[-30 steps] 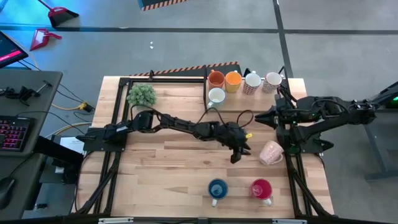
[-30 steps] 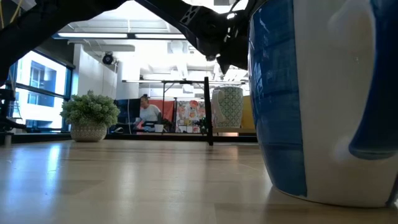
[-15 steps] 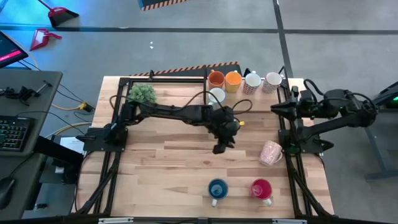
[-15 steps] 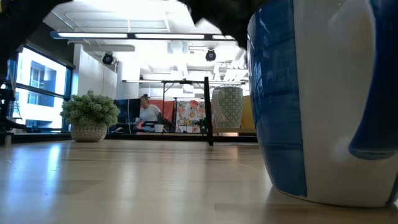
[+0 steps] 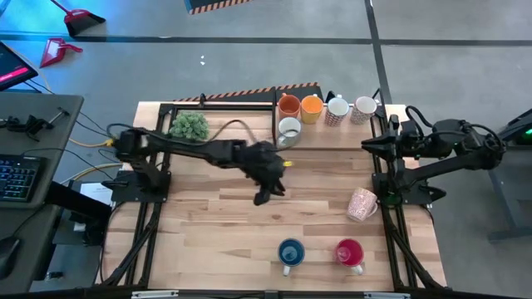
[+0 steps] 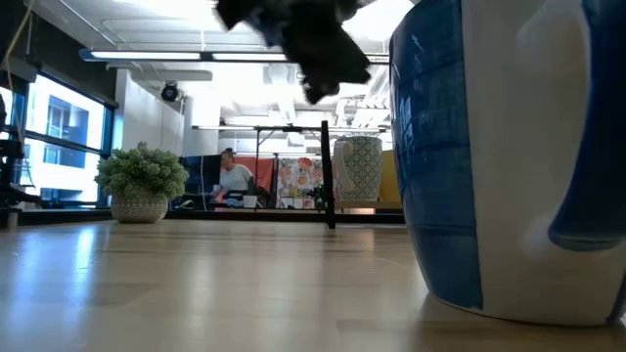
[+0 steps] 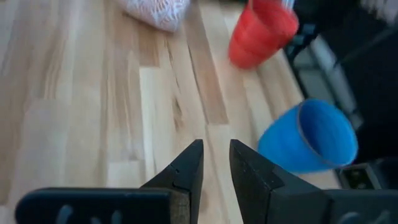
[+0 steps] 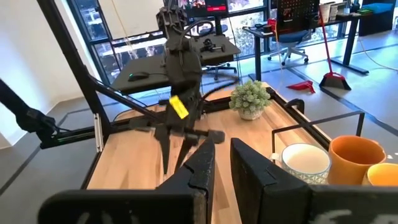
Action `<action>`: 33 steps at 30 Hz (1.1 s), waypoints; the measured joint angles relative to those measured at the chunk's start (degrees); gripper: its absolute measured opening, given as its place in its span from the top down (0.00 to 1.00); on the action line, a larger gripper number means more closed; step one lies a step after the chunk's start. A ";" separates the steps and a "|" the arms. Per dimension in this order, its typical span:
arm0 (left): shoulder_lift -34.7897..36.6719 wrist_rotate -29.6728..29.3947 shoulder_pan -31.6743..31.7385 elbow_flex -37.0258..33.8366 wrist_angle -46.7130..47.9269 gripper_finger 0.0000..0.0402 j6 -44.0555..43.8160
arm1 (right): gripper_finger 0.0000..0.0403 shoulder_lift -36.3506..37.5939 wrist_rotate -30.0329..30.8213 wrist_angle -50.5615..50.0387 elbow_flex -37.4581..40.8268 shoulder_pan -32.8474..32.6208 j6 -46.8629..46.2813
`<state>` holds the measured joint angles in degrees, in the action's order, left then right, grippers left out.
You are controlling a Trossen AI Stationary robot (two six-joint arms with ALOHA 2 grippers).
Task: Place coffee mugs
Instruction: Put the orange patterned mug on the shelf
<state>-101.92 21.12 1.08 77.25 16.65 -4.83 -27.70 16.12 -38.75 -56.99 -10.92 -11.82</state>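
A blue mug (image 5: 290, 252) and a red-pink mug (image 5: 349, 252) stand upright near the table's near edge. A pale patterned mug (image 5: 362, 203) lies on its side by the right frame. Two orange mugs (image 5: 288, 105) (image 5: 311, 106), a white one (image 5: 288, 129) and two more pale mugs (image 5: 337, 110) (image 5: 364, 108) stand at the far edge. My left gripper (image 5: 264, 195) hangs above mid-table, empty, with a narrow gap between its fingers (image 7: 214, 152). My right gripper (image 5: 366, 148) waits by the right edge, raised, its fingers (image 8: 222, 146) together with only a slit between them.
A small green potted plant (image 5: 189, 126) stands at the far left. Black frame rails (image 5: 391, 208) run along the table's left and right sides and across the far edge. In the low view the blue mug (image 6: 509, 156) fills the right side. Bare wood lies left of centre.
My left gripper has drawn away from the patterned mug lying on its side, going toward the table's left and rising, the arm folding back. My right gripper has pulled back a little toward the right edge. The mugs have stayed where they were.
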 joint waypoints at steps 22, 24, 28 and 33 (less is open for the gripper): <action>15.42 -26.42 -10.05 -40.39 -52.99 0.84 -15.11 | 0.91 -2.71 -0.07 -32.51 0.00 0.00 -26.86; 15.69 -26.39 -9.80 -40.42 -52.99 0.84 -15.13 | 0.91 -3.59 -1.44 -36.72 0.00 -0.01 -29.59; 17.44 -26.38 -9.16 -40.45 -52.83 0.84 -15.14 | 0.91 -6.38 -4.78 -44.21 0.42 0.00 -34.02; 19.79 -26.38 -8.87 -40.45 -51.75 0.84 -14.57 | 0.91 -10.05 -7.50 -43.39 1.59 -0.01 -33.41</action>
<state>-82.13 -5.26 -7.79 36.80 -35.10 -19.41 -37.76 8.62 -82.14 -55.41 -10.92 -45.23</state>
